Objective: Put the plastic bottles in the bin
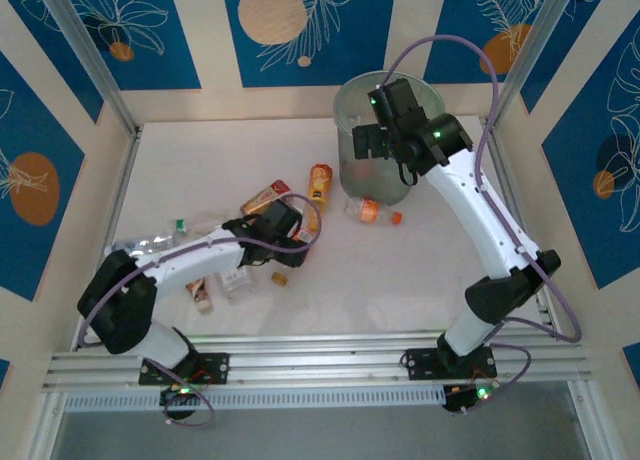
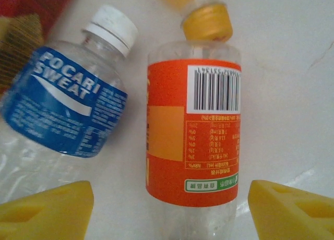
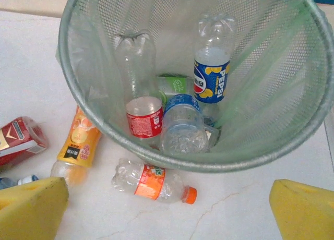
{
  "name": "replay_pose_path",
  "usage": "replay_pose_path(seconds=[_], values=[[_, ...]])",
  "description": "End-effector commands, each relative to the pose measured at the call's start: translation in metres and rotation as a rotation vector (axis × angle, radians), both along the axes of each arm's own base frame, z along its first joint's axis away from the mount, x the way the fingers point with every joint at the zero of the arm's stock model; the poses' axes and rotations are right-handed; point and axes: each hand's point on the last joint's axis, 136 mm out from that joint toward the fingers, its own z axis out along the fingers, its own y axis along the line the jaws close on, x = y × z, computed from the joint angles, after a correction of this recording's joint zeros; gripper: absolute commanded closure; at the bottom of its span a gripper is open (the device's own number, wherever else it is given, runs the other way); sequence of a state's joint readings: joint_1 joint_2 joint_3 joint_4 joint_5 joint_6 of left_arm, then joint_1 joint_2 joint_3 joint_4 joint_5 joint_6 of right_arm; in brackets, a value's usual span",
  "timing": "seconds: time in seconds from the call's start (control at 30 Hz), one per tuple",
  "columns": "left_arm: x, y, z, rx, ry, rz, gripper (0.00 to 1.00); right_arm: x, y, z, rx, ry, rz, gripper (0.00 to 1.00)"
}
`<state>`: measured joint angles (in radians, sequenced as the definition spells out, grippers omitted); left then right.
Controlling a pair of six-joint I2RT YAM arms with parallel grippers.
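Yellow pads (image 2: 47, 214) of the left gripper (image 2: 169, 198) sit nearest the lens, one on each side of a clear orange-label bottle (image 2: 193, 135). Jaws are open with a gap on both sides, no contact yet. Right gripper (image 3: 167, 208) hangs over the bin mouth, jaws wide, nothing between them.

Table (image 1: 450, 280): white, loose bottles mostly centre-left.

Bin (image 3: 271, 94): pale grey-green mesh, upright at the far side, under the right arm. Inside are a Pepsi bottle (image 3: 211, 73), a red-label bottle (image 3: 141, 115), a blue-label bottle (image 3: 182, 125), and something green below them that I can't ID.

Outside:
- amber bottle (image 3: 78, 146) near the bin's base
- orange-cap bottle (image 3: 151, 181) lying just beside the base
- Pocari Sweat bottle (image 2: 62, 109) lying just beside the left arm's target
- yellow cap (image 2: 207, 22) of another bottle right at the target's far end

My read on the step: left arm is at the grasp stage of a pick, right arm is empty and free. Task looks well short of done.

Next move:
- Left closes across the label band. The thin empty body will likely flex, so squeeze gently.
- Watch the pad on the Pocari side, it could nudge that bottle.
- Lift straight up to clear the yellow cap.
- Right arm must leave the bin mouth before left carries over. The orange-cap bottle looks like its easiest pick.
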<state>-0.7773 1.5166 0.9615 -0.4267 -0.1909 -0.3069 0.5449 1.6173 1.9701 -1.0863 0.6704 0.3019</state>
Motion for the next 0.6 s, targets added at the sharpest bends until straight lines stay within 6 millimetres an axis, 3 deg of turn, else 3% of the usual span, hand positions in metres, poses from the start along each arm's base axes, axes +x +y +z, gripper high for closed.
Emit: replay_pose_path(seconds=[0.0,0.23,0.57], values=[[-0.001,-0.014,-0.005,-0.018,0.027,-0.026,0.26,-0.006,-0.006,0.014,0.055,-0.067,-0.058,0.01],[0.001,-0.022,-0.023,0.004,0.058,-0.038,0.29,-0.019,-0.009,0.015,0.107,-0.088,-0.074,0.01],[0.004,-0.033,-0.041,0.016,0.08,-0.051,0.26,-0.025,-0.01,0.016,0.132,-0.1,-0.076,0.01]])
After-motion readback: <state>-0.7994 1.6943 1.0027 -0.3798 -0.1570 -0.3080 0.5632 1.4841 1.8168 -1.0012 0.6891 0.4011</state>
